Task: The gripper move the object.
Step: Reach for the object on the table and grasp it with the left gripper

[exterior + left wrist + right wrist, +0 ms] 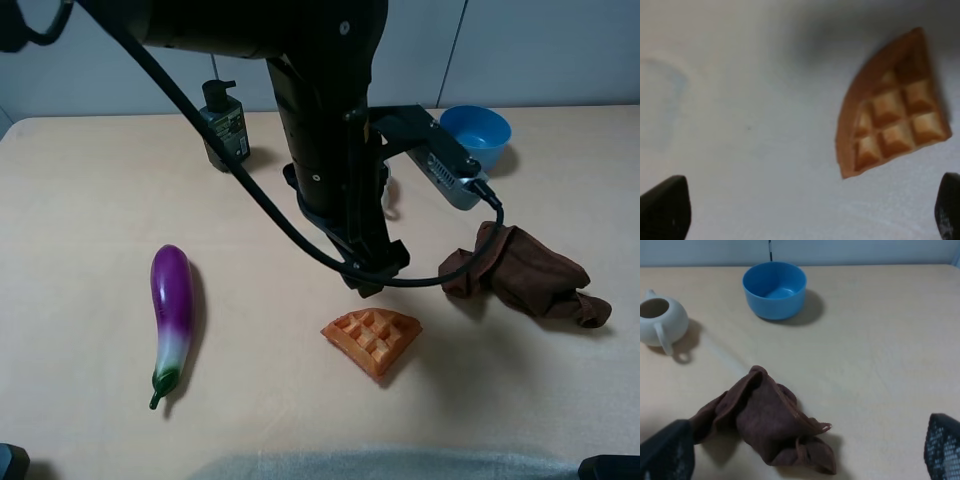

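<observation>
the left gripper stood wide open, gripping nothing; the toy waffle wedge lay free just beyond its tips.

Orange-brown gridded waffle, purple eggplant, blue bowl.

A pale beige table with a smooth matte top fills the scene. Behind it stands a light grey wall, split by a dark vertical seam. Soft overhead light casts blurred shadows.
</observation>
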`<state>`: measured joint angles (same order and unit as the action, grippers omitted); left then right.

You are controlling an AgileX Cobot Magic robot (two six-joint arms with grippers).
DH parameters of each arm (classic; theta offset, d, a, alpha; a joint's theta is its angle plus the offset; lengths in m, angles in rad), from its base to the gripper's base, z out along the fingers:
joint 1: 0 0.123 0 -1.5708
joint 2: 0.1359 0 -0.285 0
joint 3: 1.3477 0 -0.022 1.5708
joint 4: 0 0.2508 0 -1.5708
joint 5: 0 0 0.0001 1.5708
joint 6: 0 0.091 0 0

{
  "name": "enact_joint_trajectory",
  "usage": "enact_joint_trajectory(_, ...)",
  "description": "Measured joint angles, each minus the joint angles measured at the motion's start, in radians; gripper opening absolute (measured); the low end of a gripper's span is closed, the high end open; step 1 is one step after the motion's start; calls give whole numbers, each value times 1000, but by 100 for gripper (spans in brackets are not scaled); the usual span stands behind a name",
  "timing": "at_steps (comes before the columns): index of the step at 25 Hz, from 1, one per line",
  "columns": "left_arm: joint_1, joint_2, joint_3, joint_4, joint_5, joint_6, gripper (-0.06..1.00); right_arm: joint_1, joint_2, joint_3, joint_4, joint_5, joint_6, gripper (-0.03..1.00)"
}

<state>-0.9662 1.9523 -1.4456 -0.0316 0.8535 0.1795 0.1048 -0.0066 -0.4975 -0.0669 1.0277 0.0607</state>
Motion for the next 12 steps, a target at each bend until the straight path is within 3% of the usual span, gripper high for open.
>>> enact_joint_trajectory(12, -66, 120, -109, -10, 64, 3, 98, 0, 0, 0, 0, 0, 0, 69)
